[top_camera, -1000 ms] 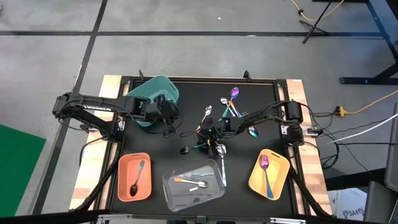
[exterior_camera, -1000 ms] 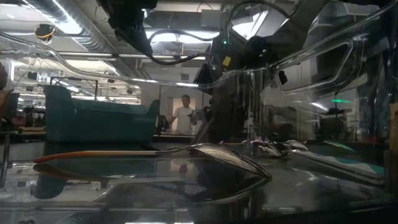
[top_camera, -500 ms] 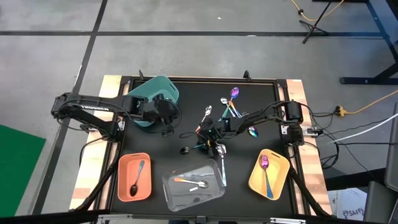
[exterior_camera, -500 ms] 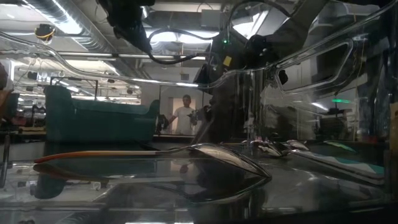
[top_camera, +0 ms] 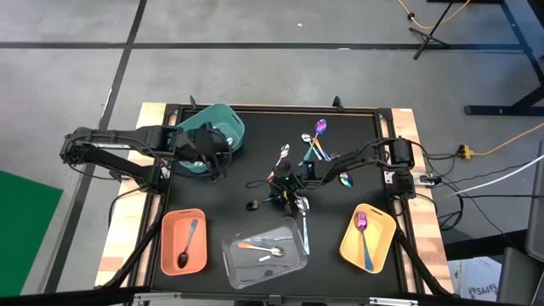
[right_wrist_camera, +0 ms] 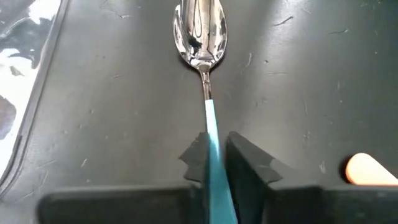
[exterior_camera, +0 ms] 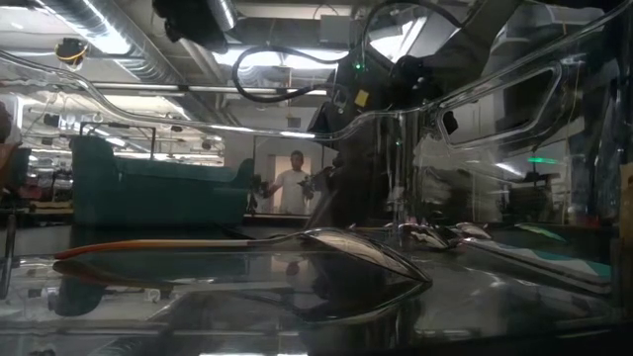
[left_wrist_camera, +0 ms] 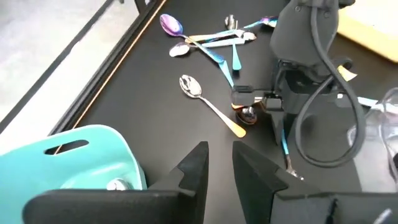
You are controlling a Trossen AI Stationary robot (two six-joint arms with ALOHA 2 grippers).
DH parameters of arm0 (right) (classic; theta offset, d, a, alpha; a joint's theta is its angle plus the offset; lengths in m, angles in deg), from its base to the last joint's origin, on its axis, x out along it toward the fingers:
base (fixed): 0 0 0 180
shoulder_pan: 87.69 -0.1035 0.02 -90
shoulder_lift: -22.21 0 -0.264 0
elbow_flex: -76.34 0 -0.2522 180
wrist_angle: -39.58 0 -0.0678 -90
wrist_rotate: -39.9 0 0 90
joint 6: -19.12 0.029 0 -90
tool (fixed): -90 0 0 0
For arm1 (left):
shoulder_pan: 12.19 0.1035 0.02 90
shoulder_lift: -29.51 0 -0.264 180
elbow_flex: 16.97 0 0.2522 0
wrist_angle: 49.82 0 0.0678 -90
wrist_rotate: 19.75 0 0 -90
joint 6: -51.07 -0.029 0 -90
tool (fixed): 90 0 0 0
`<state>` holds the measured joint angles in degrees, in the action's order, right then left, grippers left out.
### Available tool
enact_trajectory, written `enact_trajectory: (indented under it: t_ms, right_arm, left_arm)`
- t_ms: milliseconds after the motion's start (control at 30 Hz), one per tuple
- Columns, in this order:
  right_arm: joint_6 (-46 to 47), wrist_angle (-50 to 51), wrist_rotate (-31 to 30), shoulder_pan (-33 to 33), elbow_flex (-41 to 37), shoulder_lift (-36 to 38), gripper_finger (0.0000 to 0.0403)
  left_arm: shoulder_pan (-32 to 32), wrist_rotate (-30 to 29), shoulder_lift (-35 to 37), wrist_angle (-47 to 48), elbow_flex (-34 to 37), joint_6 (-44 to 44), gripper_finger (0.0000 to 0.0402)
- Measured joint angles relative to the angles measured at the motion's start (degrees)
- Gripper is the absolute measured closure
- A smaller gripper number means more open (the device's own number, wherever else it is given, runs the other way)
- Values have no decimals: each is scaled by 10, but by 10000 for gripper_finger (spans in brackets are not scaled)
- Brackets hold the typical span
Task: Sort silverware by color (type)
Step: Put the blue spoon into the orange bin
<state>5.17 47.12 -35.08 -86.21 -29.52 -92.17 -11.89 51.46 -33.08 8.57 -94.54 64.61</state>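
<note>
Overhead, the black table (top_camera: 255, 144) carries four bins: a teal bin (top_camera: 223, 126) at the far left, a salmon bin (top_camera: 168, 255) at the near left with one dark-bowled spoon (top_camera: 186, 245) in it, a clear bin (top_camera: 246, 265) at the near middle, and a yellow bin (top_camera: 379, 229) at the near right with a purple-bowled spoon (top_camera: 364, 236) lying in it. The left arm reaches over the teal bin, its left tool (left_wrist_camera: 217, 163) well above the bin's rim with the fingers standing a little apart and nothing between them. The right arm stretches in from the right edge to the table's middle; the right tool (right_wrist_camera: 214, 158) is pressed together on the teal handle of a spoon (right_wrist_camera: 201, 31) whose shiny bowl lies on the table ahead of the fingers. A loose cluster of spoons (top_camera: 316, 140) lies farther back, near the table's far edge. An orange-handled silver spoon (left_wrist_camera: 208, 102) lies just beside the right tool. One orange-handled spoon rests in the clear bin.
</note>
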Motion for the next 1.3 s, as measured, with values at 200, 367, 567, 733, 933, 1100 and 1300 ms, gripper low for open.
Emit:
enact_trajectory:
  t_ms: [200, 367, 567, 733, 933, 1100, 1300]
  right_arm:
    - [0, -2, -1, 0, 0, 0, 398]
    - [0, -5, 0, 0, 0, 1, 397]
    - [-3, -7, -8, 0, -2, 12, 399]
    - [-29, -15, -11, 0, -2, 27, 401]
    - [-39, -46, -18, 0, -1, 52, 403]
    - [-76, -48, -18, 0, -1, 81, 402]
    - [-106, -43, -40, 1, 0, 100, 402]
  left_arm:
    - [0, 0, 30, -1, 0, -1, 335]
    - [0, 0, 56, -1, 0, 8, 335]
    - [1, 10, 84, -1, 0, 78, 335]
    - [1, 46, 95, -1, 0, 143, 335]
    - [0, 64, 90, -1, 1, 185, 335]
    - [1, 80, 83, -2, 1, 223, 335]
    - [1, 79, 77, -3, 1, 224, 335]
